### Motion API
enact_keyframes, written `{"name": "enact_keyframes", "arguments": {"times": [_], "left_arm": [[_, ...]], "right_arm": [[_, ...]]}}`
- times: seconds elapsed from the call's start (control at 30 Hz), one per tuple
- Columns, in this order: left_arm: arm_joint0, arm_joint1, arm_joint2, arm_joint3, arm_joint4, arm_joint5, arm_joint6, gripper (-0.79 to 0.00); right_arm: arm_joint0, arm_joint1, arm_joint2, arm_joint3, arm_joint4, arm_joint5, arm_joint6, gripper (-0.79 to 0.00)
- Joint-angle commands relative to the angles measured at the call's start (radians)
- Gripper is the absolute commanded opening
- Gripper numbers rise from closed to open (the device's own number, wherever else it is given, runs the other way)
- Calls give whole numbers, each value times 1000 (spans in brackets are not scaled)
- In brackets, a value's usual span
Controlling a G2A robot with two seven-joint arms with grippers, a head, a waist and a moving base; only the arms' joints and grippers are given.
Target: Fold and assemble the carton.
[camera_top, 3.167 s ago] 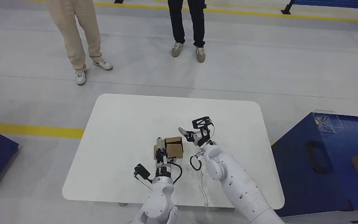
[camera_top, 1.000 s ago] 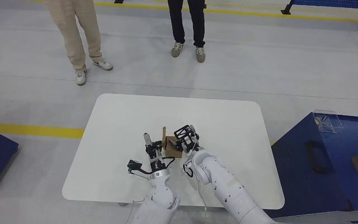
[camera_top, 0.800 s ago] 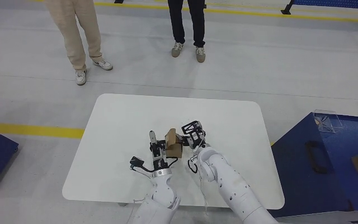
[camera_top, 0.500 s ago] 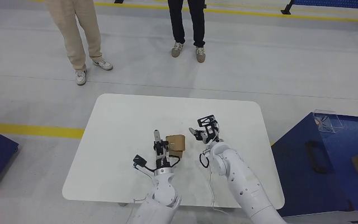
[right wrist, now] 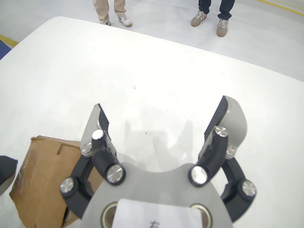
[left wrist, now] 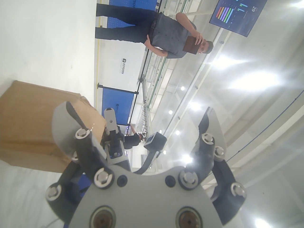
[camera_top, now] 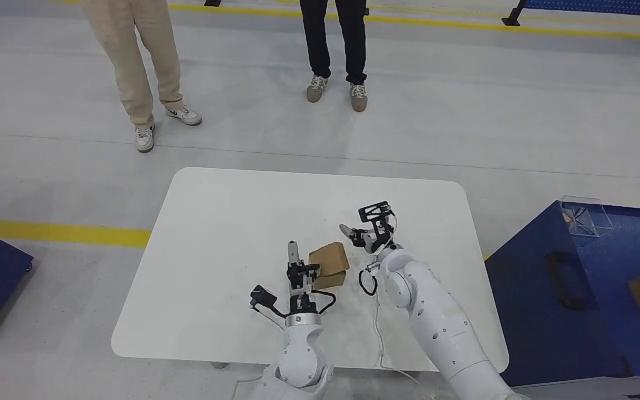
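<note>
Brown cardboard carton (camera_top: 328, 262) lies near the middle of the white surface (camera_top: 220, 220), between the two arms. The left tool (left wrist: 136, 117) stands just beside one side of it, spread wide and gripping nothing. The right tool (right wrist: 163, 110) hovers near the other side, likewise spread and empty.

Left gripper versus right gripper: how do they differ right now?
The left gripper sits close beside the carton; the right gripper hangs apart from it, over the table. The left gripper points out into the room; the right gripper tilts down at the table. Both are open, holding nothing.
</note>
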Motion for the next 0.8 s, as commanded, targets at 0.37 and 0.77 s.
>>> {"name": "enact_keyframes", "arguments": {"times": [0.37, 0.77], "left_arm": [[54, 38, -23, -115, 177, -38, 12, 0], [79, 88, -143, -284, 446, 574, -288, -40]], "right_arm": [[-41, 8, 23, -55, -17, 38, 27, 0], [-152, 33, 60, -247, -107, 65, 218, 0]]}}
